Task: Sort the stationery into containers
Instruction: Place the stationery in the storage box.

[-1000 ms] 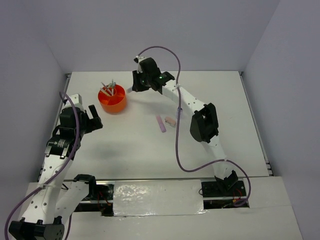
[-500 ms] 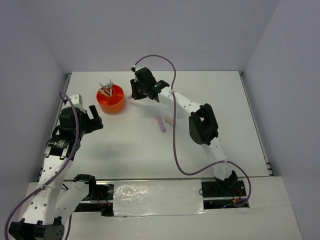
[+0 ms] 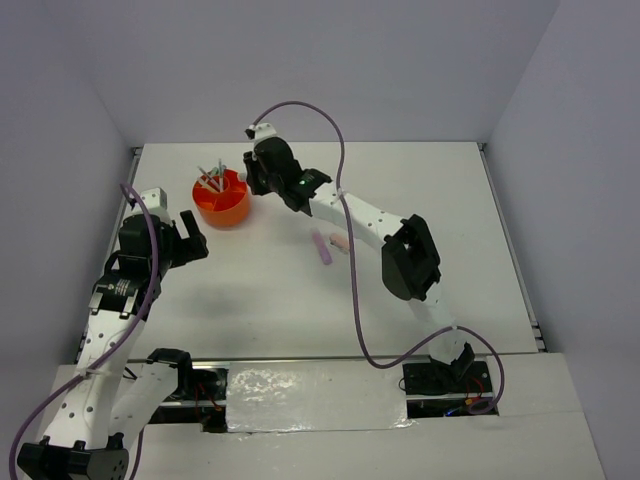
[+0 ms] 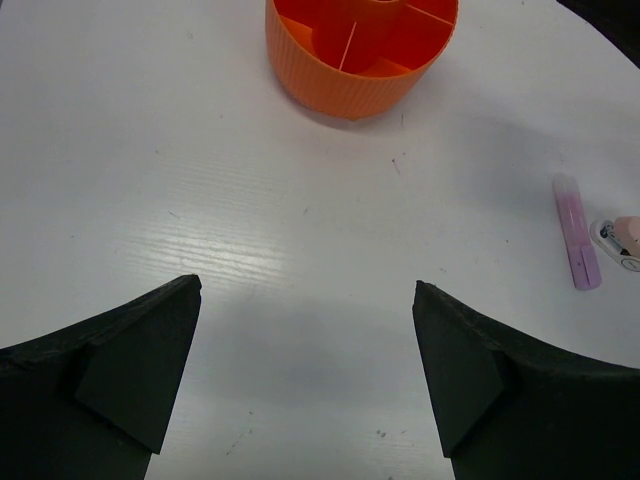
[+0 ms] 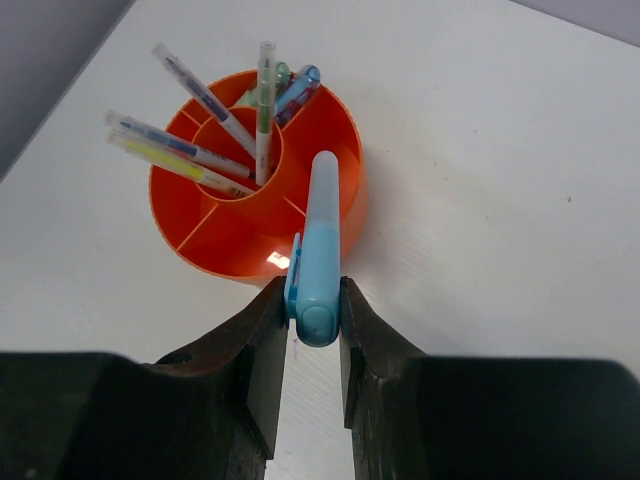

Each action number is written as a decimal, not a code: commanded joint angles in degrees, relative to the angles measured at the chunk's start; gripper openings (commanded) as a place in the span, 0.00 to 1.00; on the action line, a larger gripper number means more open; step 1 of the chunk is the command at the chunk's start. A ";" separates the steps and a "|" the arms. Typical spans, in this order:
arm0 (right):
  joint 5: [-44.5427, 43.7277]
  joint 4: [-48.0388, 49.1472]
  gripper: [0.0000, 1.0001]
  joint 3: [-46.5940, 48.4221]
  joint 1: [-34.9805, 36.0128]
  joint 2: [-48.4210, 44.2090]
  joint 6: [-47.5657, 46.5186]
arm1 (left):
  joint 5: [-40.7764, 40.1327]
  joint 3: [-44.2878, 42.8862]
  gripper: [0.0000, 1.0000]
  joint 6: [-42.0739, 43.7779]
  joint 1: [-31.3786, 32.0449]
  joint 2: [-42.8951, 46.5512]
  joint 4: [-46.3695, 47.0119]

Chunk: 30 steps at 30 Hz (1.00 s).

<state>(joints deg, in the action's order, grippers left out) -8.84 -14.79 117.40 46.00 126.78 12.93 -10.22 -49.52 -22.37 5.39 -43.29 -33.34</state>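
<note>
White table [image 3: 300,300], two arms bolted at its near edge. Far left on it, round orange organizer [image 3: 228,212], upright, with inner dividers. Inside, thin pens [image 5: 215,105] leaning in the central ring, a few more pieces in a far compartment. Right gripper [image 5: 305,300] stretched across to the organizer's right side. Fingers narrow, clamped on a blue marker [image 5: 322,230] at its near end, the other end seen over the organizer's wall. Left gripper [image 4: 305,300] near the left edge, apart from the organizer. Fingers wide, holds nothing. Near the table's middle, purple marker [image 3: 321,248] lying flat; just right of it, small pink and clear correction tape.
</note>
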 commanded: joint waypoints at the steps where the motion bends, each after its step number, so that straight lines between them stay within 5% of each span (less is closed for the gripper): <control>1: 0.39 3.63 0.00 2.56 0.14 -1.37 -1.59 | 0.99 -0.58 0.99 1.54 -0.29 0.22 2.32; 23: 3.22 -1.83 0.08 11.18 0.32 7.43 -5.98 | 2.75 -0.32 0.99 1.89 -0.29 0.57 2.58; 30: 3.48 -1.91 0.50 10.74 0.32 7.78 -6.42 | 3.01 -0.23 0.99 1.98 -0.29 0.57 2.67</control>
<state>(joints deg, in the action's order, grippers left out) -5.19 -17.72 126.10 46.24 134.26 7.46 -8.08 -49.50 -21.91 5.39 -43.29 -32.56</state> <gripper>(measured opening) 0.473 0.993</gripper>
